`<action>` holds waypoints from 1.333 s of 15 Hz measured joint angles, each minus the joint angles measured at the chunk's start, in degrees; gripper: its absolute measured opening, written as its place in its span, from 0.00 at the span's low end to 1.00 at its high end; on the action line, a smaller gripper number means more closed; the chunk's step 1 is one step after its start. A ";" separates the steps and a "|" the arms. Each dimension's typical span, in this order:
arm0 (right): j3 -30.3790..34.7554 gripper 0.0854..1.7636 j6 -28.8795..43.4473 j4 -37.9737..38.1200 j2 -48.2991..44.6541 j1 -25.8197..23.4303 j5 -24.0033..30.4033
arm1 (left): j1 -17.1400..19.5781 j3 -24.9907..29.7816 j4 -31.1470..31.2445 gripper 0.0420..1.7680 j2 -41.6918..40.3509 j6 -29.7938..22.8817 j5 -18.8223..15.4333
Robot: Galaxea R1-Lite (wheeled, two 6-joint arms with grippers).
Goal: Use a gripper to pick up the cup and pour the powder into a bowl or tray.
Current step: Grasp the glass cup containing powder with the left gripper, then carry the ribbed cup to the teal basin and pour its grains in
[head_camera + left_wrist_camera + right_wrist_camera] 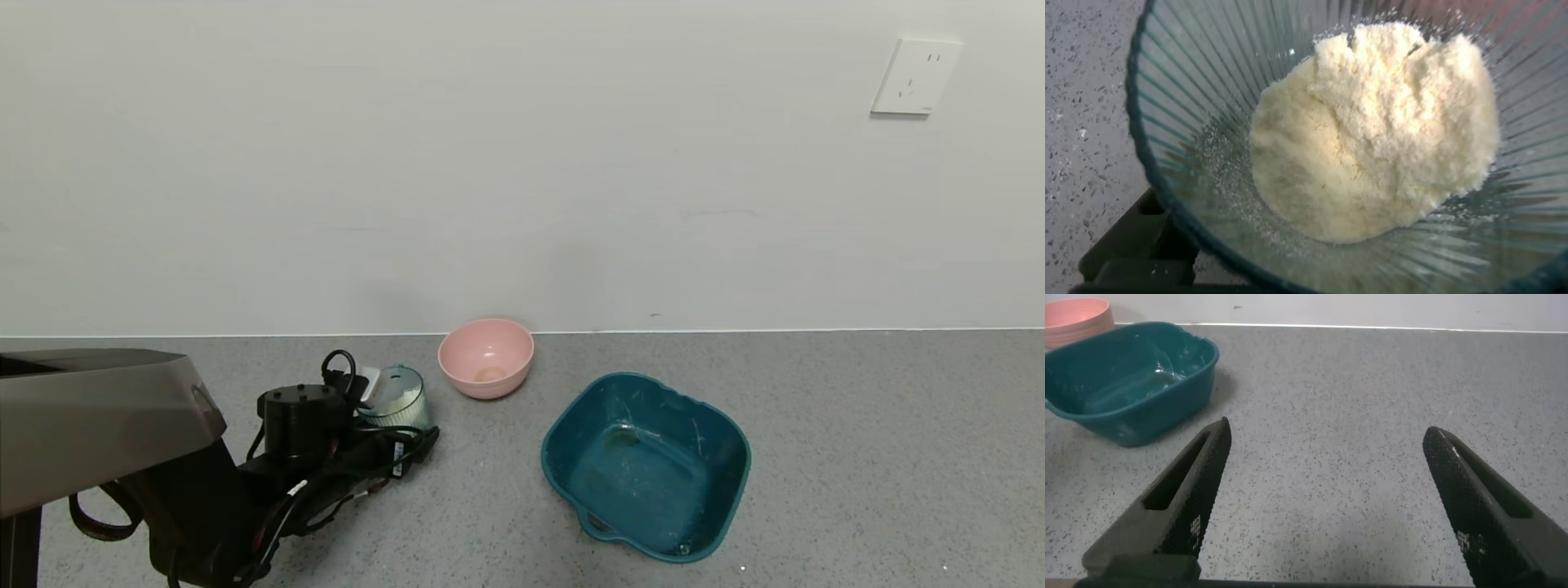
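The ribbed translucent cup (pixel 400 390) stands on the grey counter at the left, holding a heap of cream powder (pixel 1372 131). My left gripper (pixel 390 425) reaches in from the left and is open at the cup's side. One black finger (pixel 1135 253) lies by the cup's wall (pixel 1184 90), and the other is hidden. The dark teal basin (pixel 645 465) sits to the right, apart from the cup, with faint white smears inside. My right gripper (pixel 1327 449) is open and empty over bare counter, out of the head view, with the basin (pixel 1127 376) beyond it.
A small pink bowl (pixel 486 357) stands near the wall between the cup and the basin, and its rim shows in the right wrist view (pixel 1074 314). The white wall runs along the counter's back edge. A wall socket (pixel 914 77) is at the upper right.
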 joint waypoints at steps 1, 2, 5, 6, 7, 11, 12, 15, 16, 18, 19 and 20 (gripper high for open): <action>0.00 0.97 -0.02 0.00 0.00 0.00 0.00 | 0.00 0.01 -0.04 0.97 0.20 0.02 0.09; 0.00 0.97 0.00 0.00 0.00 0.00 0.00 | 0.00 0.04 -0.11 0.97 0.28 0.02 0.13; 0.00 0.97 -0.02 0.00 0.00 0.00 0.00 | 0.07 0.30 -0.06 0.74 0.22 -0.04 0.11; 0.00 0.97 -0.02 0.02 0.00 0.00 0.00 | 0.07 0.43 -0.09 0.72 0.13 -0.02 0.11; 0.00 0.97 -0.02 0.00 0.00 0.00 0.00 | 0.07 0.50 -0.06 0.72 0.00 -0.02 0.11; 0.00 0.97 0.00 0.00 0.00 0.00 0.00 | 0.22 0.76 0.28 0.71 -1.21 0.07 0.06; 0.00 0.97 0.00 0.02 0.00 0.00 0.00 | 0.22 0.80 0.91 0.71 -1.95 0.11 0.04; 0.00 0.97 0.00 0.02 0.00 0.00 0.00 | 0.05 0.00 7.11 0.71 -6.34 1.07 -0.05; 0.00 0.97 -0.02 0.02 0.00 0.00 0.00 | -0.04 -0.79 10.17 0.71 -8.41 1.57 -0.09; 0.00 0.97 -0.02 0.02 0.00 0.00 0.00 | -0.56 -3.06 16.87 0.71 -13.29 2.43 0.00; 0.00 0.97 0.00 0.02 0.00 0.00 0.00 | -1.07 -4.46 20.76 0.71 -15.69 3.11 0.11; 0.00 0.97 0.01 0.02 0.00 0.00 0.00 | -1.83 -6.36 24.66 0.71 -18.08 3.96 0.56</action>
